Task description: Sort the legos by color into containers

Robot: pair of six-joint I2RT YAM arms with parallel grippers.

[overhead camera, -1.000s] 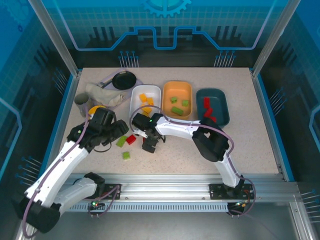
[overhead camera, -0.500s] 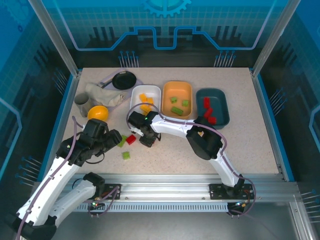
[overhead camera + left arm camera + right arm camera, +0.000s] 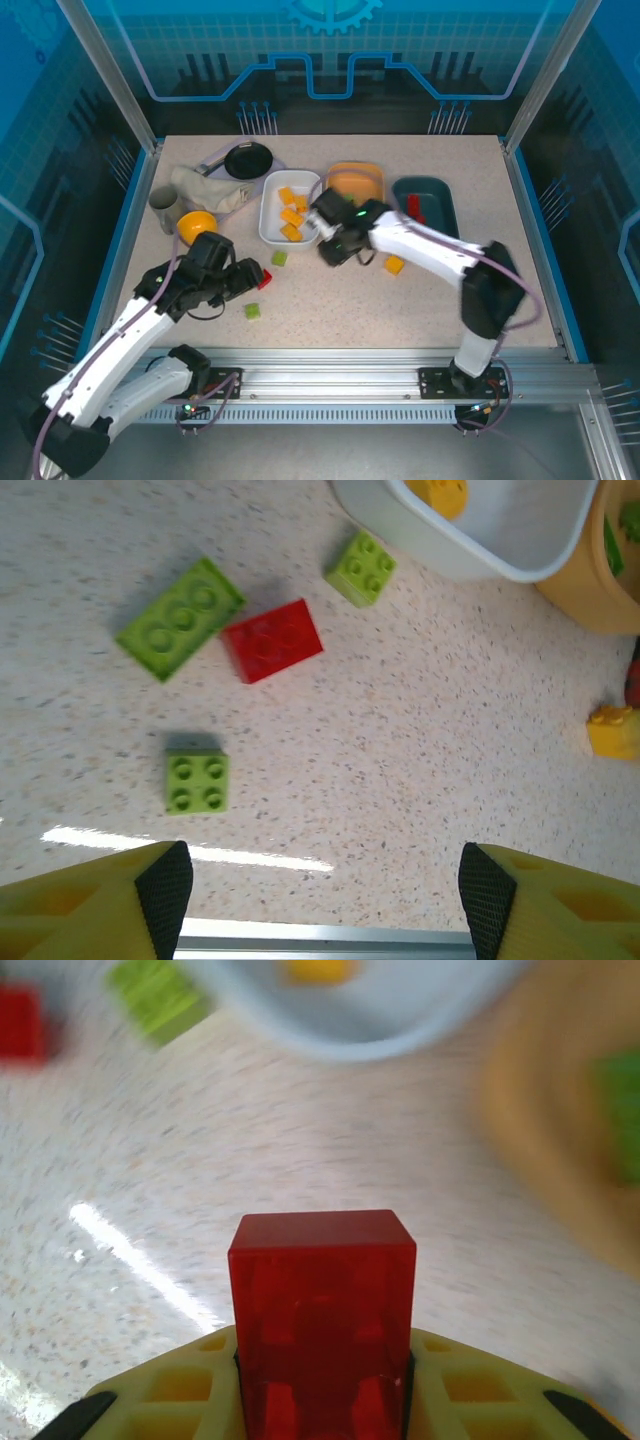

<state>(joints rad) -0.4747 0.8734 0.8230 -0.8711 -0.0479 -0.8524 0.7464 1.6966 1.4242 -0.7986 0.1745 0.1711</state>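
Carrying a red lego [image 3: 322, 1290] to its tray.
Right claw [image 3: 334, 249] clamps it above the tabletop [image 3: 400, 310] beside the white tray [image 3: 265, 205]; carry level, release low inside the dark teal tray [image 3: 446, 226]. Left claw [image 3: 325, 885] gapes wide, empty.

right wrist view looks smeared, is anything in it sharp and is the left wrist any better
Right wrist: the held red brick is sharp, while the white tray, orange tray and table behind are motion-blurred, with a glare streak. Left wrist: crisp throughout, one glare streak near the bottom.
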